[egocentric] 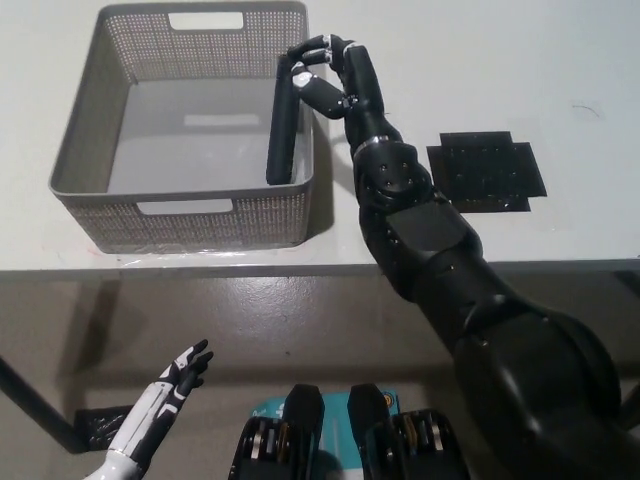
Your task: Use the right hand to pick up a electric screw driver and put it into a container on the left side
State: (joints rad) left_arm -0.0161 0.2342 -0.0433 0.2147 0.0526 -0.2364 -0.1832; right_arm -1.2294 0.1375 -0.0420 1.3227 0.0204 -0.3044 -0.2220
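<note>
The electric screwdriver (282,130), a dark cylinder, stands inside the grey mesh container (80,150). It leans against the container's right wall with its lower end on the floor. My black right hand (328,75) hovers over the container's right rim, just right of the screwdriver's top end. Its fingers are uncurled and apart, and the fingertips (300,58) are at the tool's top; I cannot see whether they touch it. My white left hand (165,395) hangs open below the table edge at lower left.
The container sits at the left of the white table (560,80), close to its front edge. A black cross-shaped mat (487,170) lies on the table to the right of my arm. Floor shows below the table edge.
</note>
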